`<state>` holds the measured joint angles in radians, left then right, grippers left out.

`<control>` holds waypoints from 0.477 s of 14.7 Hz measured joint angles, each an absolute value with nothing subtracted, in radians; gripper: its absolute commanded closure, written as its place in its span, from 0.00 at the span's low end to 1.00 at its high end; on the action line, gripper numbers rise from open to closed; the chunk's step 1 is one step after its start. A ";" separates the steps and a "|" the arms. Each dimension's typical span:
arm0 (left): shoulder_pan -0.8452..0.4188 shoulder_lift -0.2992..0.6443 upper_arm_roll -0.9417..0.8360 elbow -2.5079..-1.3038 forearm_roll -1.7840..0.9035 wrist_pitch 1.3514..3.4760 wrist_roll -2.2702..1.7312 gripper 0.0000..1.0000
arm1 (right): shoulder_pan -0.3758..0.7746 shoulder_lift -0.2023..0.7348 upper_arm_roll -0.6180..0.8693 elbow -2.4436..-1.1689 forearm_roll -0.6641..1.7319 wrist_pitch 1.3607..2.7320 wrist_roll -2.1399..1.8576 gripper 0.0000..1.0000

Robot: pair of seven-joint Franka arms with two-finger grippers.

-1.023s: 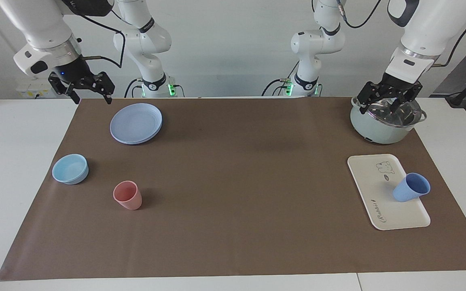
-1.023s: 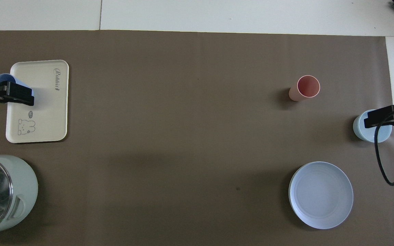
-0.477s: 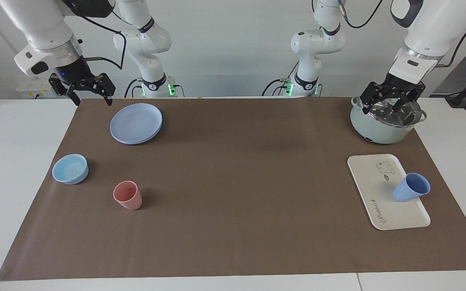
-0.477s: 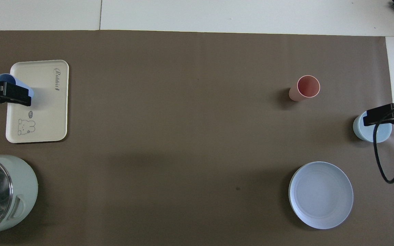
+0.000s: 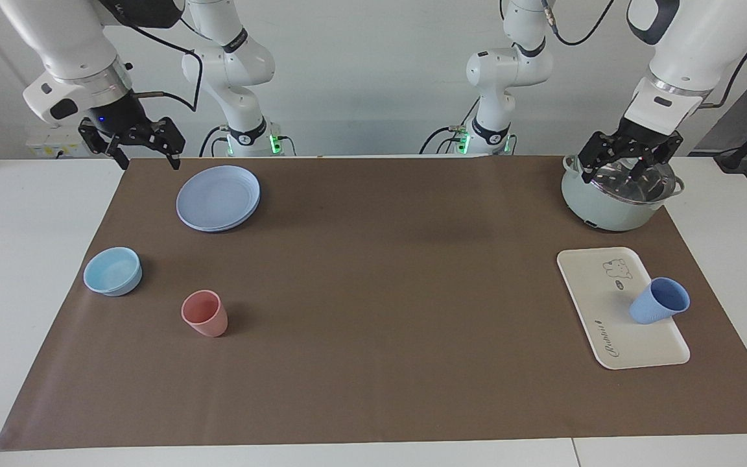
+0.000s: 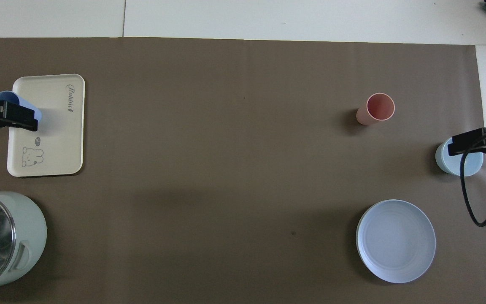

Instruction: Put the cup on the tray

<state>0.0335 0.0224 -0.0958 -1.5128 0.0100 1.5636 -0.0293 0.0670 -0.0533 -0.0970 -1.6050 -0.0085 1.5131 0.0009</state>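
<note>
So the small periwinkle-blue tapered plastic cup (image 5: 659, 309) is on the flat cream-white rectangular tray (image 5: 597, 292) with the little bear drawing, and it is standing straight. It stands upright, base down on the tray near the long edge toward the left arm's end of the table, mouth facing straight up. Its long axis runs vertically, rising straight up from the tray, and in the overhead view its rim pokes past the tray's border.

The tray itself lies with its long side running roughly away from the robots, bear end nearer to them and cursive lettering at the farther end.

Left gripper (image 5: 626, 170) hangs up in the air over the tray beside the pale-green pot with a glass lid (image 5: 613, 206), fingers spread apart and holding nothing. Right gripper (image 5: 145, 154) hovers at the right arm's end, over the edge of the brown mat (image 5: 373, 324) near the round periwinkle-blue plate (image 5: 218, 198), also spread wide and empty.

Elsewhere on the mat: a light-blue shallow bowl (image 5: 113, 271) and a salmon-pink tumbler (image 5: 205, 314) standing upright, both toward the right arm's end and farther from the robots than the plate.

The surface is a white table (image 5: 36, 272) covered by that brown paper-like mat. There's a plain white wall at the robots' end, with black cables trailing off the arms.
</note>
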 measured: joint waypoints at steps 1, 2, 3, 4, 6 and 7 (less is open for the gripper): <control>0.033 0.022 -0.096 -1.513 0.010 1.564 -0.029 0.00 | 0.067 -0.053 -0.097 -1.605 -0.008 1.512 0.001 0.00; 0.033 0.022 -0.096 -1.513 0.010 1.564 -0.029 0.00 | 0.067 -0.053 -0.097 -1.605 -0.008 1.508 0.001 0.00; 0.034 0.022 -0.096 -1.513 0.010 1.564 -0.029 0.00 | 0.065 -0.054 -0.098 -1.606 -0.008 1.502 0.002 0.00; 0.034 0.022 -0.096 -1.513 0.010 1.564 -0.029 0.00 | 0.063 -0.054 -0.099 -1.607 -0.008 1.500 0.004 0.00; 0.034 0.022 -0.096 -1.513 0.010 1.564 -0.029 0.00 | 0.066 -0.054 -0.106 -1.608 -0.009 1.501 0.024 0.00; 0.034 0.022 -0.096 -1.513 0.010 1.564 -0.029 0.00 | 0.075 -0.054 -0.115 -1.608 -0.009 1.501 0.038 0.00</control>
<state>0.0335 0.0224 -0.0956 -1.5129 0.0100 1.5636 -0.0293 0.0750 -0.0536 -0.1148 -1.6076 -0.0085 1.5007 0.0380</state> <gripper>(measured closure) 0.000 0.000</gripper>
